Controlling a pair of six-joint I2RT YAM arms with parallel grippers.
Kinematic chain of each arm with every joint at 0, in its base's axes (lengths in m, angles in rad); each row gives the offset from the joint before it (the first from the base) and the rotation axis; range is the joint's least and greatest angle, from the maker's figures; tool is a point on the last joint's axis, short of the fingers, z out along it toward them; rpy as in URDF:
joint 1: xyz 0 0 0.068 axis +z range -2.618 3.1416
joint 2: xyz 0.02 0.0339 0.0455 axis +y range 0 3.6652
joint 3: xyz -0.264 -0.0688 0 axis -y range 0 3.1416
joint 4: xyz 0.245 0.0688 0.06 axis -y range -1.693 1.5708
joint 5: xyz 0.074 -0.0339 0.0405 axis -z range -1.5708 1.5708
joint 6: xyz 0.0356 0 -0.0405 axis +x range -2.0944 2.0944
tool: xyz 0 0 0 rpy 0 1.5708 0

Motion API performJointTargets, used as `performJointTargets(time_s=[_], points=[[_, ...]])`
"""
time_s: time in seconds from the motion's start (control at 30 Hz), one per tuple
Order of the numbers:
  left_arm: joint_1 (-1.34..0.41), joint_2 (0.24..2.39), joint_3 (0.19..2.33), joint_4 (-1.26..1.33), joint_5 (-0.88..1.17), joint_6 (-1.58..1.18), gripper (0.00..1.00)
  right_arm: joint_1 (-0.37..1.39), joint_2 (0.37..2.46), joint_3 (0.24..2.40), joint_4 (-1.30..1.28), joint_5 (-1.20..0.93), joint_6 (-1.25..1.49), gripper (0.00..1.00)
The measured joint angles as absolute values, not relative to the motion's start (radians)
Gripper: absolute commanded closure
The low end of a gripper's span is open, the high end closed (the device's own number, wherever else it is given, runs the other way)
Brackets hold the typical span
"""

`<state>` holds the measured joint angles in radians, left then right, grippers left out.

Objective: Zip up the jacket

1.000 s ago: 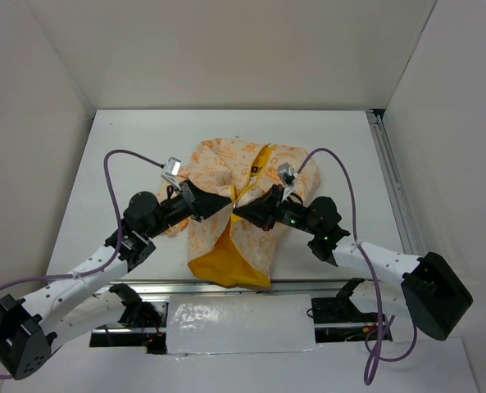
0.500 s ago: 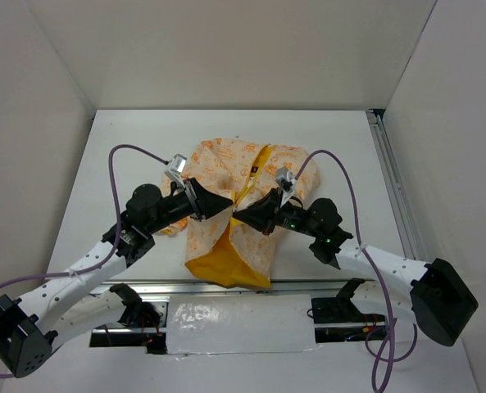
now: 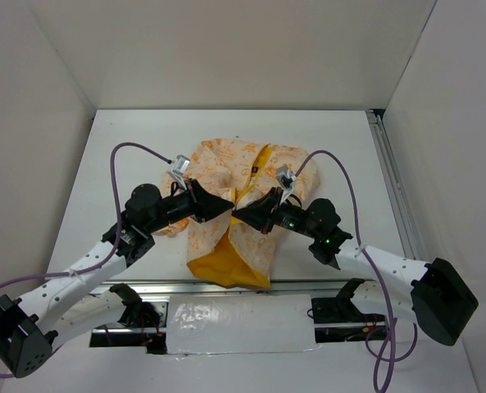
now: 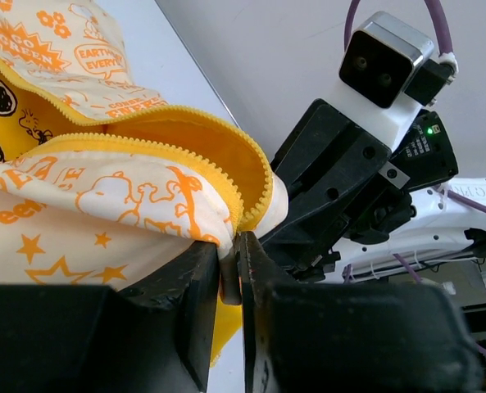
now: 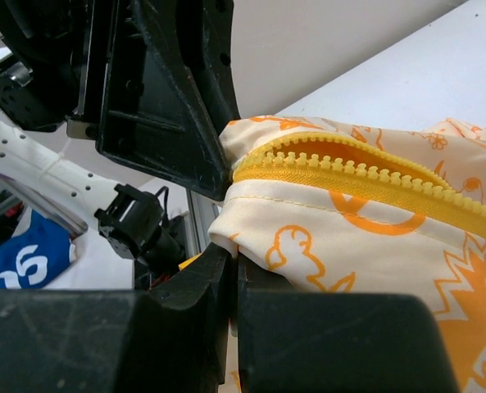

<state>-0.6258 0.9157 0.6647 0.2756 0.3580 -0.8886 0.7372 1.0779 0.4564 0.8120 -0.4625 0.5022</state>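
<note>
The jacket (image 3: 226, 164) lies crumpled mid-table, cream with orange print and its yellow lining (image 3: 222, 262) spilling toward the near edge. My two grippers meet tip to tip over its front. The left gripper (image 3: 228, 209) (image 4: 230, 262) is closed to a narrow gap on a small tab just below the end of the yellow zipper (image 4: 144, 143). My right gripper (image 3: 236, 215) (image 5: 236, 262) is shut on a fold of the jacket's cream edge (image 5: 251, 237), just under the zipper teeth (image 5: 349, 164). Each wrist view shows the other gripper's black body close ahead.
The white table (image 3: 128, 139) is walled on three sides. A metal rail (image 3: 390, 180) runs along its right edge. A second rail (image 3: 243, 288) crosses the near edge by the arm bases. Purple cables (image 3: 136, 149) loop above both arms.
The left wrist has shifted slightly right and forward, and the right gripper has stayed in place. Both tips stay together at the jacket's front.
</note>
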Motion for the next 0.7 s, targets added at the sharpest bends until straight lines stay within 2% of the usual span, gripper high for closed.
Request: performJointTargets(time_s=[0.23, 0.37, 0.4, 0.47, 0.5, 0.7], points=[[-0.625, 0.914, 0.661, 0.276, 0.393, -0.885, 0.71, 0.737, 1.051, 0.456, 0.817, -0.431, 0.525, 1.0], [-0.625, 0.912, 0.658, 0.274, 0.395, -0.883, 0.81, 0.737, 1.049, 0.456, 0.817, -0.43, 0.53, 1.0], [-0.625, 0.912, 0.658, 0.273, 0.394, -0.879, 0.86, 0.737, 1.049, 0.456, 0.816, -0.43, 0.531, 1.0], [-0.625, 0.91, 0.658, 0.271, 0.392, -0.871, 0.92, 0.737, 1.049, 0.456, 0.814, -0.43, 0.531, 1.0], [-0.625, 0.909, 0.658, 0.27, 0.392, -0.869, 0.98, 0.737, 1.05, 0.456, 0.814, -0.431, 0.531, 1.0], [-0.625, 0.907, 0.648, 0.285, 0.4, -0.858, 1.0, 0.737, 1.05, 0.456, 0.806, -0.436, 0.529, 1.0]])
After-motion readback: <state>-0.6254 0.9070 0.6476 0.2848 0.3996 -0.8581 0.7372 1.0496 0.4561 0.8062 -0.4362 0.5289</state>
